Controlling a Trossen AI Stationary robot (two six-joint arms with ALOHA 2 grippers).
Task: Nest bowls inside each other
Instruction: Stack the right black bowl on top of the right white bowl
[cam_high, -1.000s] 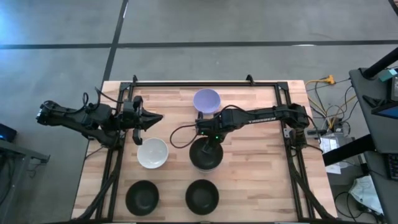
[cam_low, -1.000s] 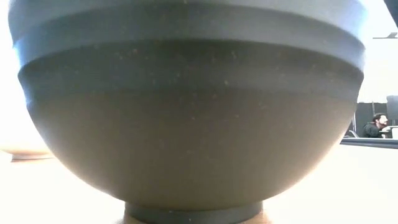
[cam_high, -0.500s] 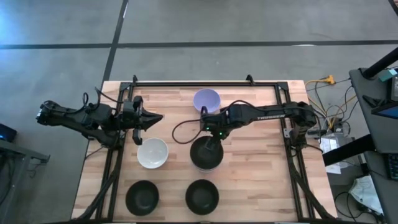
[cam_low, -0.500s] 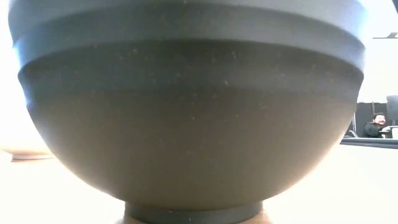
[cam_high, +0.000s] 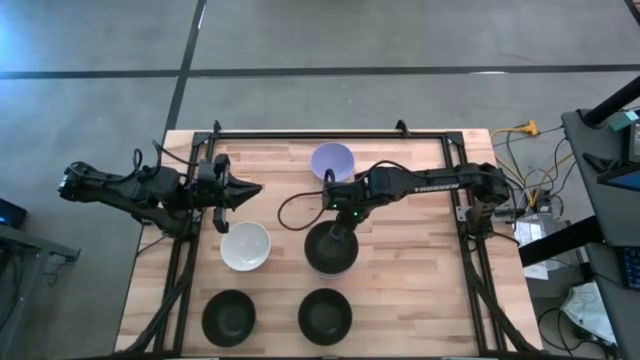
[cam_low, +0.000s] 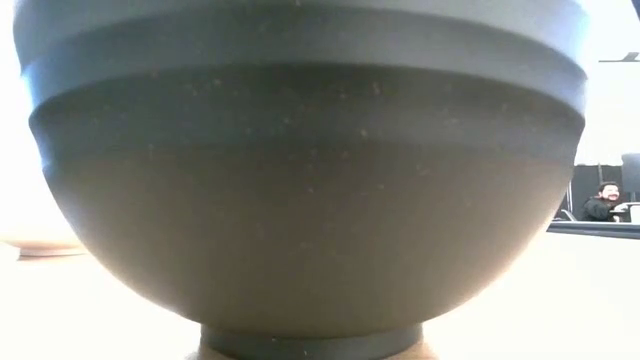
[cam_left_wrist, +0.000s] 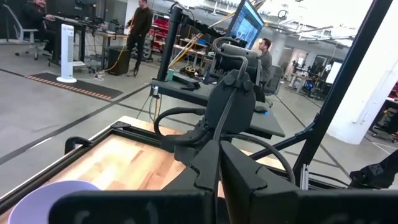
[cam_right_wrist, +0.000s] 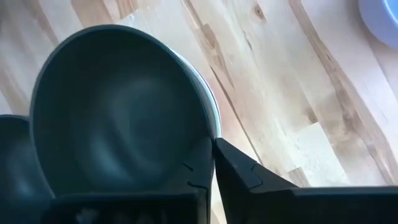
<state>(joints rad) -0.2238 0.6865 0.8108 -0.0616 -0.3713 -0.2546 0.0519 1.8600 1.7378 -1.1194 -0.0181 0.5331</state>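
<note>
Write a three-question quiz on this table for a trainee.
1. The right hand is just above the rim of which bowl? A) a pink one B) the top bowl of the black stack C) a green one
2. The left hand waits beside the white bowl. True or false: it holds that bowl.
3. Counting the stack as one, how many separate bowl spots are on the table?

Key: 1 B. 2 False. 3 Five.
</note>
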